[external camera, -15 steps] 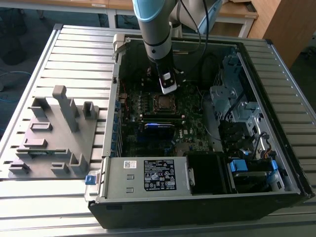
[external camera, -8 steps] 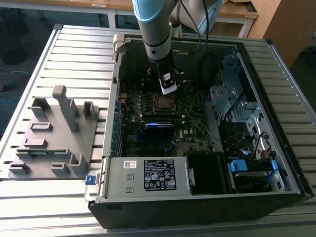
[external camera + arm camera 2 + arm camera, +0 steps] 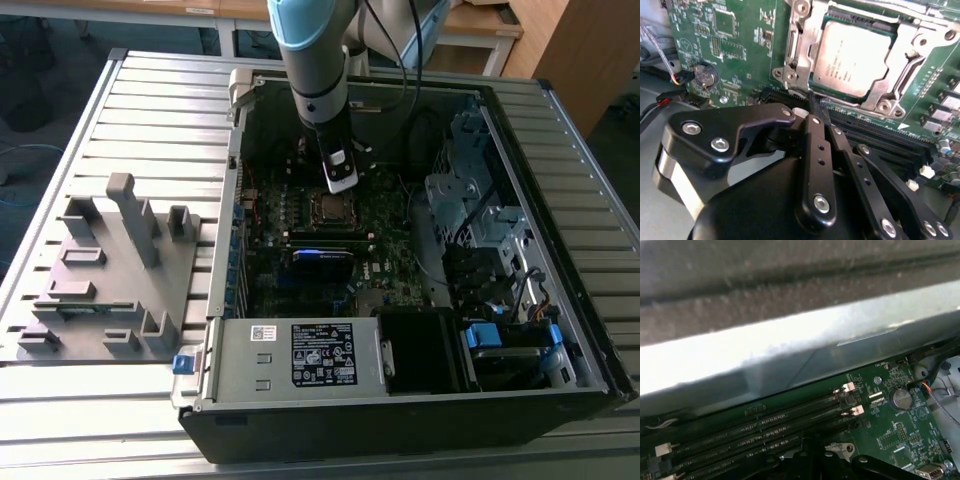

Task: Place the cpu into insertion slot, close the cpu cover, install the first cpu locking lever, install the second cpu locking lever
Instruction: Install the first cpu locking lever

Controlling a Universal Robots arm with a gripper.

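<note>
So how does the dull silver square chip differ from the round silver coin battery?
The dull silver square chip is larger and square-cornered; the round silver coin battery is smaller and circular. A metal frame rings the chip, not the battery. Both sit on the green board.

Print on cpu [image 3: 852, 52], power-supply label [image 3: 322, 353]: illegible.

Arm [image 3: 310, 60] upright, hand [image 3: 813, 101] pointing down, seemingly closed
</note>
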